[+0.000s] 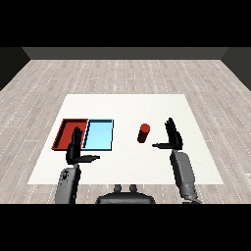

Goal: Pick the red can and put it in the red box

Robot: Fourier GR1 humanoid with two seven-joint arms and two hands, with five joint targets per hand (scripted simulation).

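Red and upright, the can (143, 133) stands on the white table (196, 162), right of centre, well apart from both trays. The right hand (172, 138) hangs just to its right, fingers straight and pointing away, thumb stretched left toward the can; it holds nothing and does not touch the can. The left hand (75, 147) is likewise open and empty, over the near edge of the red tray (64, 132).

The step in hand looks like the reach and grasp. To do it well, I judge the right hand should slide left until the can sits between thumb and fingers, then curl round its middle, keeping it upright so it does not tip. The carry must then cross over the light blue tray (99, 135), which lies between can and red tray, so a clear lift matters.

The table is plain white and flat. Around it runs a pale grey plank floor (122, 73), ending at a dark wall (122, 53) at the far side.
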